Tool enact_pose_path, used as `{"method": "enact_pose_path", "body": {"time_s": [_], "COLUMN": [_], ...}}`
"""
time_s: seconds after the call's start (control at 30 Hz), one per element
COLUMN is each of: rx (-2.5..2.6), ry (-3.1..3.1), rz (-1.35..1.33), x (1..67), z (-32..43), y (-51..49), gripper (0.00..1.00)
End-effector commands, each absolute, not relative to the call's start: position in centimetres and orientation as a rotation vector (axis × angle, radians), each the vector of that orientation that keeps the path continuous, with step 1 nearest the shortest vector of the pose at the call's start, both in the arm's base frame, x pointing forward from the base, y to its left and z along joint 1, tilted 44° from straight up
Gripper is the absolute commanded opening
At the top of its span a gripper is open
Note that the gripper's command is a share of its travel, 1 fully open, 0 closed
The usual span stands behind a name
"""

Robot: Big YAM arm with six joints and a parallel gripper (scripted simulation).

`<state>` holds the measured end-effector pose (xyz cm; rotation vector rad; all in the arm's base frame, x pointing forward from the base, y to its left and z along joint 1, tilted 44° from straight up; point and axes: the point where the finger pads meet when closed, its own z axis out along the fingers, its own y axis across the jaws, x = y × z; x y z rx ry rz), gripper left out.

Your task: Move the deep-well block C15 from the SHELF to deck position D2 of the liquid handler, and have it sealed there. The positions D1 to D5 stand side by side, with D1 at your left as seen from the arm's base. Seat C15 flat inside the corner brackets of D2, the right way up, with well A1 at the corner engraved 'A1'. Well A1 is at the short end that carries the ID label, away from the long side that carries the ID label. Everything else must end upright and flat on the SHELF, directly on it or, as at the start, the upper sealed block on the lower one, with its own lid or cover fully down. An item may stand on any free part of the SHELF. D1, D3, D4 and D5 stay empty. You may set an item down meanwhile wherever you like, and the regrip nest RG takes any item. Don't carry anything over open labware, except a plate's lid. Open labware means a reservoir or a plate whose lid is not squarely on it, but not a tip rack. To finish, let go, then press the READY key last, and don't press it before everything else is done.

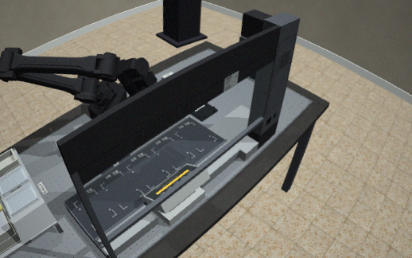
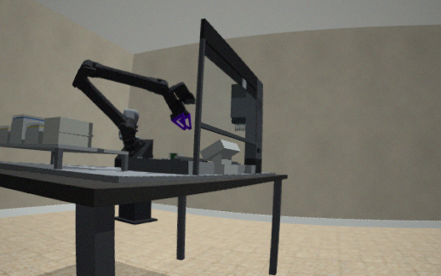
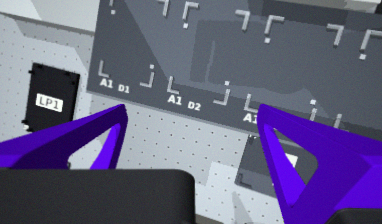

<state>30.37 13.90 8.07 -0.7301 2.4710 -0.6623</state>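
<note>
The gripper (image 3: pixel 192 150) is hanging spread apart and empty; D2 (image 3: pixel 194 106) (at twelve o'clock) is waiting bare, everything remaining.

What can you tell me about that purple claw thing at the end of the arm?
The gripper has two purple fingers, each a flat wedge with a triangular cut-out, on a black body. It is wide open and holds nothing. It hangs in the air, pointing down at the dark deck near the D1 and D2 markings, touching nothing.
</note>
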Motion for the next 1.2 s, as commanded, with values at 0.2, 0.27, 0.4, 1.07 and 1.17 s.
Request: {"method": "enact_pose_path", "body": {"time_s": [0.2,0.27,0.4,1.07,1.17], "rx": [-0.546,-0.519,-0.492,-0.190,-0.095], "ry": [2.551,2.581,2.607,2.796,2.772], "rz": [-0.728,-0.768,-0.801,-1.103,-1.071], "x": [29.2,28.7,28.1,24.2,24.4], "z": [13.3,13.6,14.1,18.2,19.7], "y": [13.6,12.8,12.2,6.9,5.7], "gripper": [1.00,1.00,1.00,1.00,1.00]}}
